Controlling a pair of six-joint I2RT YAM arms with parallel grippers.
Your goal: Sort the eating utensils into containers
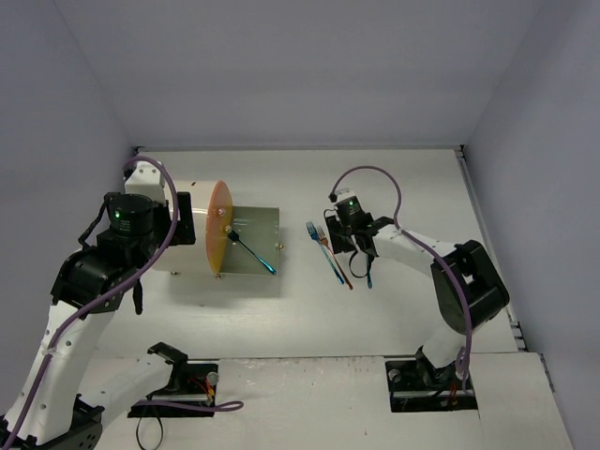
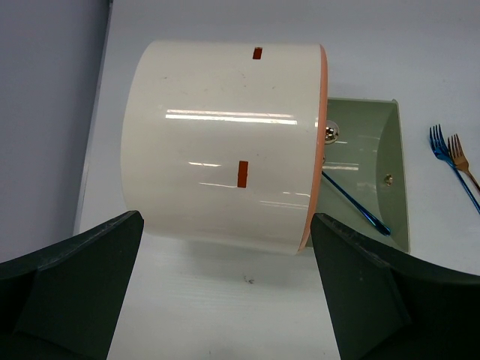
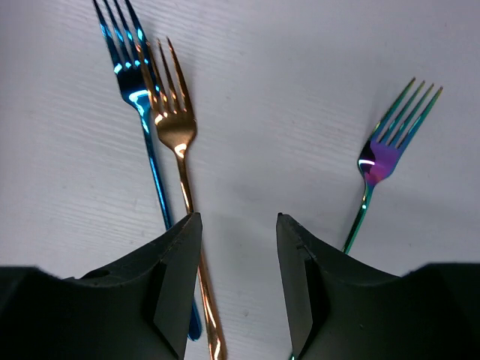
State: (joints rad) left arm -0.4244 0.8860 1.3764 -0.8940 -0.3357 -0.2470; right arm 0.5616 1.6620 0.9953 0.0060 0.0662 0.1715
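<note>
Fingers [image 3: 169,292] on my right arm stand parted and empty, hanging low over three forks on the bench [image 1: 403,309]. The blue fork [image 3: 142,112] and gold-copper fork [image 3: 177,131] lie side by side with tines touching. Their handles run under one finger. The iridescent fork [image 3: 382,154] lies apart by the other finger.

Each fork is judged light, rigid and slick, and lies flat with little clearance beneath. The best hold is across the narrow handle near mid-length, pinched firmly. Closing on the paired forks risks lifting both, so the iridescent one offers the cleaner pick.

My right arm reaches forward with the elbow bent and the wrist pitched down at the forks.

My left fingers [image 2: 82,277] are spread wide and hold nothing. My left arm is raised, its wrist facing the curved cream wall of the cabinet [image 2: 225,135].

Past the orange front, the drawer [image 2: 394,150] stands pulled out. One blue utensil [image 2: 356,206] lies diagonally inside, possibly a knife, though its end is too small to tell.
</note>
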